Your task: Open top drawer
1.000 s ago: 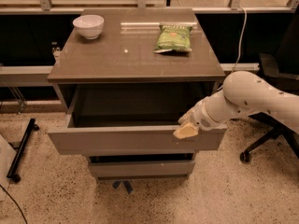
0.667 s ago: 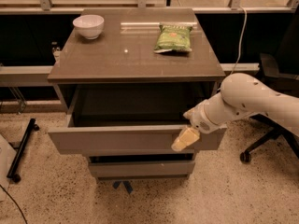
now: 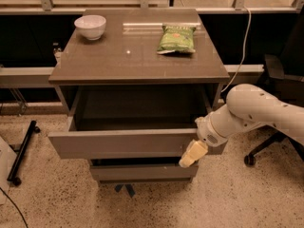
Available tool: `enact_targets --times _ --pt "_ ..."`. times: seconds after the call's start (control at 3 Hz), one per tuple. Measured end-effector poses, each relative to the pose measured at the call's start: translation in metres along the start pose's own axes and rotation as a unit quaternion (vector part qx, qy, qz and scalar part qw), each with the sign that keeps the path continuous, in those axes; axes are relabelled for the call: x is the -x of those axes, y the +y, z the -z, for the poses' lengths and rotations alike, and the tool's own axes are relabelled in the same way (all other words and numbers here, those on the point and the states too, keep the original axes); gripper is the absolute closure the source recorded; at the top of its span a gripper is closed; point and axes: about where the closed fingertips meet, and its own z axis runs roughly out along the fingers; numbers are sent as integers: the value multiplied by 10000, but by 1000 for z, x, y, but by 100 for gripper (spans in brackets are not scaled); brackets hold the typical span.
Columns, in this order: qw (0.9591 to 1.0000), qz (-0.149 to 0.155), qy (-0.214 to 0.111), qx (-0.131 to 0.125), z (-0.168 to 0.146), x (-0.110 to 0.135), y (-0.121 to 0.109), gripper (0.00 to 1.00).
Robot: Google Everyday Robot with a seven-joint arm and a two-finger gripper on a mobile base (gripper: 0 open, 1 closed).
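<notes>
The top drawer (image 3: 123, 143) of the grey-brown cabinet stands pulled out toward me, its flat handle-less front tilted slightly and its deep plain box showing dark inside. My gripper (image 3: 190, 156), with pale yellowish fingers, hangs just in front of the drawer front's right end, at its lower edge, on the end of the white arm (image 3: 256, 110) that comes in from the right. It holds nothing that I can see.
A lower drawer front (image 3: 142, 172) sits below the open drawer. On the cabinet top (image 3: 137, 56) are a white bowl (image 3: 90, 26) and a green chip bag (image 3: 177, 38). An office chair base (image 3: 266, 148) stands at right, a black stand (image 3: 21, 151) at left.
The gripper has backed slightly away from the drawer front and come down a little. The drawer stays pulled out.
</notes>
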Motion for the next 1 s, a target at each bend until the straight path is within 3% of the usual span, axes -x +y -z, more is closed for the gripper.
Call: enact_targets --times 0.67,1.0 --pt "10000 0 0 0 9 5 1 60" --pt "10000 0 1 0 13 7 1 60"
